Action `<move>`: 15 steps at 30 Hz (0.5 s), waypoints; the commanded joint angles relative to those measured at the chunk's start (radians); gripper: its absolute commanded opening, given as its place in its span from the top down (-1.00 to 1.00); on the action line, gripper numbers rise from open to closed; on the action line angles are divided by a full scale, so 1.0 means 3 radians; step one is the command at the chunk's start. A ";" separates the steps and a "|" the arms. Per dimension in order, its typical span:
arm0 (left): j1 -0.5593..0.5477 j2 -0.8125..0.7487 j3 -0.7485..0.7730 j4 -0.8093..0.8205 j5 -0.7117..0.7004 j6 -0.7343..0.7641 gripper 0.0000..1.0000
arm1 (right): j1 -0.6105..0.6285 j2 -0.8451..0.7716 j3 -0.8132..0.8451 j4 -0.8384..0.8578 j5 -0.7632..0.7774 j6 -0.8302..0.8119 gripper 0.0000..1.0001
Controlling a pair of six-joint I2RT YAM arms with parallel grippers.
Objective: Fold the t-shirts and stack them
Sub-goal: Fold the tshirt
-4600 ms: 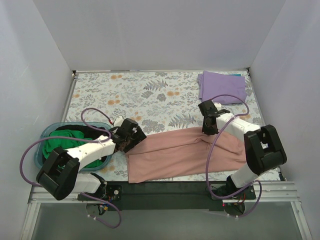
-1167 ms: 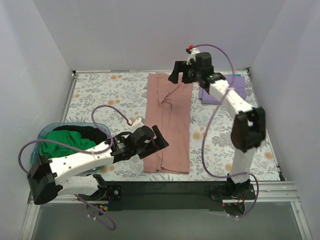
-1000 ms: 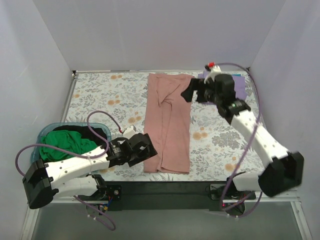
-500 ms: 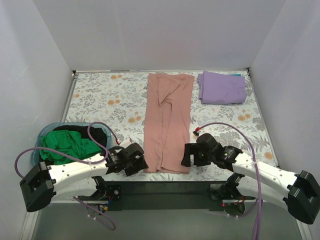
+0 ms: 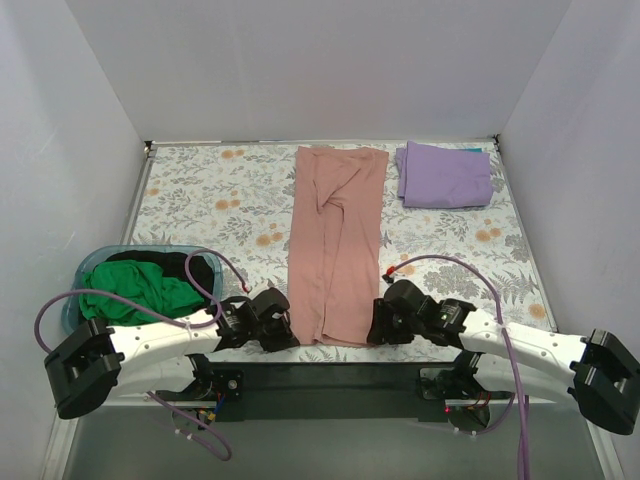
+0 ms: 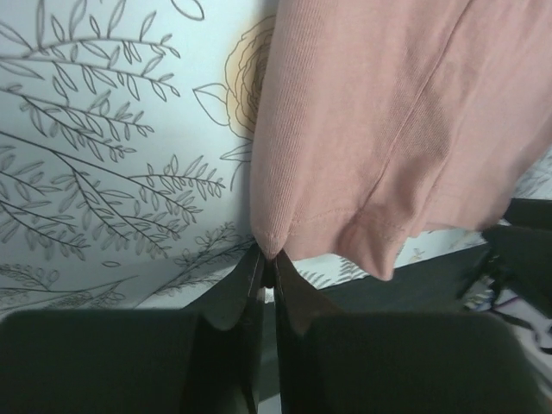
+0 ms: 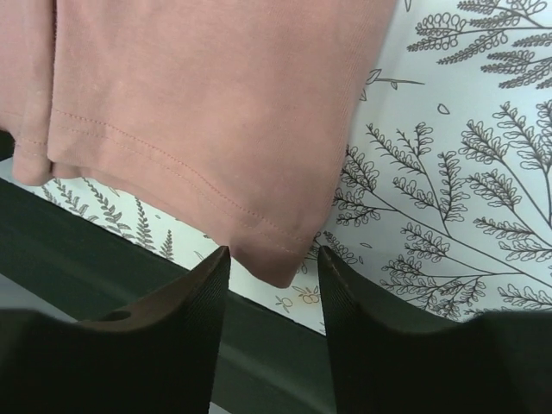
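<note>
A dusty-pink t-shirt [image 5: 335, 245] lies as a long folded strip from the back of the table to its near edge. My left gripper [image 6: 268, 260] is shut on the near left corner of the pink t-shirt [image 6: 379, 129]. My right gripper [image 7: 272, 263] is open, its jaws either side of the near right corner of the pink t-shirt [image 7: 207, 103], not pinching it. In the top view the left gripper [image 5: 283, 335] and the right gripper [image 5: 377, 328] sit at those two corners. A folded lavender t-shirt [image 5: 444, 174] rests at the back right. A green t-shirt [image 5: 130, 290] lies in the basket.
The teal basket [image 5: 82, 272] stands at the left near edge, with dark cloth in it beside the green one. A floral cloth [image 5: 220, 195] covers the table. The black front rail [image 5: 330, 380] runs just below the shirt's near hem. White walls enclose the table on three sides.
The pink shirt went from lying crosswise to lengthwise. The right arm swung from the far end to the near right corner, jaws now open. The left gripper shut on the near left corner.
</note>
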 commanded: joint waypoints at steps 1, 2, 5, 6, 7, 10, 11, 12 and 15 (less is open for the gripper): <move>0.0002 0.0091 -0.0101 -0.0051 0.0068 0.0051 1.00 | 0.0030 0.0016 -0.0069 0.0061 0.0129 0.0107 0.06; 0.0002 0.0096 -0.0096 -0.0056 0.0063 0.0082 1.00 | 0.0030 0.0016 -0.0074 0.0066 0.0149 0.0107 0.17; -0.0003 0.0045 -0.0101 -0.0056 0.0078 0.0072 1.00 | 0.0030 0.0006 -0.0084 0.0076 0.0180 0.0096 0.64; -0.0003 0.0015 -0.0126 -0.0056 0.0088 0.0077 1.00 | 0.0030 -0.0009 -0.0095 0.0076 0.0180 0.0101 0.90; -0.0008 -0.0062 -0.0137 -0.0061 0.0103 0.0077 1.00 | 0.0030 -0.0065 -0.0105 0.0076 0.0120 0.0091 0.97; -0.0034 -0.0261 -0.0198 -0.0056 0.0267 0.0031 1.00 | 0.0035 -0.0294 -0.0207 0.0025 -0.0034 0.0127 0.97; -0.0049 -0.0307 -0.0213 -0.0056 0.0282 0.0016 1.00 | 0.0035 -0.0377 -0.0243 0.0000 -0.0065 0.0142 0.97; -0.0064 -0.0374 -0.0229 -0.0056 0.0308 -0.0010 1.00 | 0.0035 -0.0479 -0.0314 -0.0051 -0.0090 0.0158 0.97; -0.0095 -0.0563 -0.0285 -0.0097 0.0344 -0.0066 1.00 | 0.0040 -0.0898 -0.0391 -0.0164 -0.0213 0.0178 0.97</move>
